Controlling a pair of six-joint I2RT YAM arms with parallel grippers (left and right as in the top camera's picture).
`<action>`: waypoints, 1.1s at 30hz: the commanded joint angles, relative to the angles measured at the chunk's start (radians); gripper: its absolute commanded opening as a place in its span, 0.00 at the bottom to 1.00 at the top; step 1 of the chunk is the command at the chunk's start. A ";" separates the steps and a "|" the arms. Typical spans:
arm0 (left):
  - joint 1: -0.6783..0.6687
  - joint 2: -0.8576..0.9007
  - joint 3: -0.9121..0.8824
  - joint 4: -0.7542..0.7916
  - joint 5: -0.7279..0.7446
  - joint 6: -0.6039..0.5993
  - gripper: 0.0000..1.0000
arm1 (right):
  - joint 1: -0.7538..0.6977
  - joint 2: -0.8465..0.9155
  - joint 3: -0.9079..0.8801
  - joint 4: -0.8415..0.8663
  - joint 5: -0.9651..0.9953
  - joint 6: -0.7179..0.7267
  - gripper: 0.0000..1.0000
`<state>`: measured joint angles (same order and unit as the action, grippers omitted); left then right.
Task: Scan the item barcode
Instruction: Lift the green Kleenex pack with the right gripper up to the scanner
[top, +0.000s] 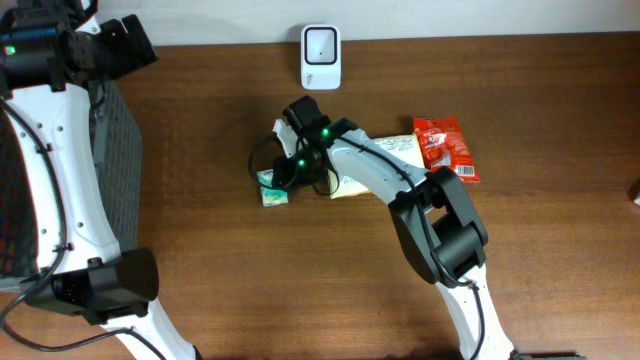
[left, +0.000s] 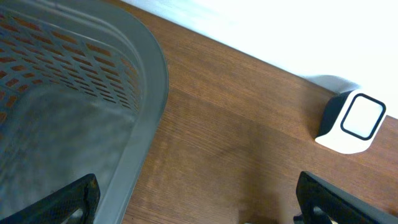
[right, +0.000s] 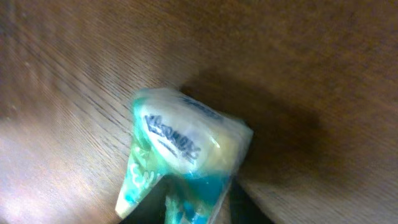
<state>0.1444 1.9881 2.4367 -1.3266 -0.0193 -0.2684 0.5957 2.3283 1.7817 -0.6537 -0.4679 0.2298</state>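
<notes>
Crumpled green-and-white plastic tissue packet (right: 183, 140), tail end between the fingers of your right pincer (right: 196, 205); pinch or gap, indiscernible.

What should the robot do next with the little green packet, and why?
Probably close the right fingers on the green packet and lift it slightly. The packet lies on the table right at those fingers, a firm grip isn't clear, and the white scanner stands apart near the table's far edge, so it must be carried there.
</notes>
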 joint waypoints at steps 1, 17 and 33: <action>0.005 0.007 0.012 0.002 -0.011 0.016 0.99 | 0.026 0.019 -0.003 0.000 0.009 0.045 0.05; 0.005 0.007 0.012 0.002 -0.011 0.016 0.99 | -0.124 0.002 0.394 0.286 0.992 -0.856 0.04; 0.005 0.007 0.012 0.002 -0.011 0.016 0.99 | -0.206 0.042 0.396 0.506 1.044 -0.686 0.04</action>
<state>0.1444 1.9881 2.4367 -1.3266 -0.0193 -0.2684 0.4454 2.4825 2.1731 -0.1276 0.4553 -0.6685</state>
